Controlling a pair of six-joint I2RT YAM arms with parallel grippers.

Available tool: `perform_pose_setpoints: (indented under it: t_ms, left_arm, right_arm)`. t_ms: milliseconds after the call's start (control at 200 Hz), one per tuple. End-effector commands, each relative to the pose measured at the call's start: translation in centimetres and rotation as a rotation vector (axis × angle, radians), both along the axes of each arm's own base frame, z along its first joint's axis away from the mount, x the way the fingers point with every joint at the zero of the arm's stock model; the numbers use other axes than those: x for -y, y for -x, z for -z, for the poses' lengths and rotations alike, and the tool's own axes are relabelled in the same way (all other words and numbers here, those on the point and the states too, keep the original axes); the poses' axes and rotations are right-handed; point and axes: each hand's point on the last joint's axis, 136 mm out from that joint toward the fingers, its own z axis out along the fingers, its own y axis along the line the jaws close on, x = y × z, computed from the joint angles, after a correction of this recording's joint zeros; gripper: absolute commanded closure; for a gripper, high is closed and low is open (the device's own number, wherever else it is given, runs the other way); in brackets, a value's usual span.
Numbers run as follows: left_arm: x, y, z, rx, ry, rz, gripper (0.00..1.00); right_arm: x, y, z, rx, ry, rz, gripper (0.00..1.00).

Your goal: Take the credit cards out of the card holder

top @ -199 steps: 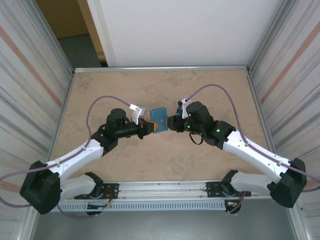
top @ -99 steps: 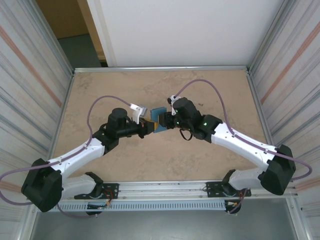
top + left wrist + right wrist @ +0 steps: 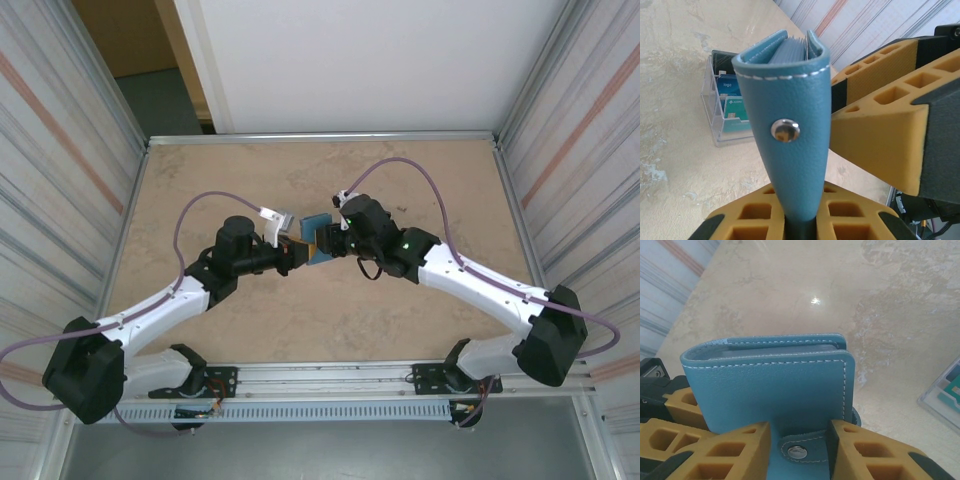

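Observation:
The card holder (image 3: pixel 790 150) is a slate-blue wallet, folded shut and standing upright off the table. My left gripper (image 3: pixel 800 227) is shut on its lower end. In the top view the wallet (image 3: pixel 316 240) hangs between both grippers at mid-table. My right gripper (image 3: pixel 800 452) is open, its yellow fingers (image 3: pixel 740 450) flanking the wallet's snap strap (image 3: pixel 797 451), close on both sides. Grey-blue layers (image 3: pixel 790 47) show between the covers; I cannot tell if they are credit cards. Teal, light blue and black cards (image 3: pixel 730 100) stand in a clear box.
The clear plastic box (image 3: pixel 715 132) sits on the beige table (image 3: pixel 300 320) just behind the wallet; its corner (image 3: pixel 945 390) shows at the right edge of the right wrist view. Striped side walls (image 3: pixel 70 200) close in the table.
My right arm has swung left and its gripper has come up against the wallet, around the strap. The left gripper and the wallet have stayed put.

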Motion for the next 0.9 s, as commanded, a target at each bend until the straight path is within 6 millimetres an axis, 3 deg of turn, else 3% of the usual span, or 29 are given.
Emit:
perform_pose_setpoints:
  t_ms: [0, 391, 586, 897]
  left_arm:
    - [0.6, -0.7, -3.6, 0.093, 0.075, -0.006, 1.0]
    - [0.7, -1.0, -4.2, 0.101, 0.093, -0.018, 1.0]
    - [0.8, -0.8, -4.3, 0.1, 0.099, -0.002, 1.0]
    - [0.7, -0.7, -4.2, 0.095, 0.094, -0.003, 1.0]
  right_arm:
    - [-0.5, 0.3, 0.0, -0.033, -0.009, -0.001, 0.64]
    - [-1.1, 0.8, 0.3, -0.054, -0.018, -0.035, 0.63]
    - [-0.4, 0.3, 0.8, -0.053, 0.023, 0.003, 0.62]
    - [0.4, -0.5, 1.3, -0.057, 0.053, 0.048, 0.68]
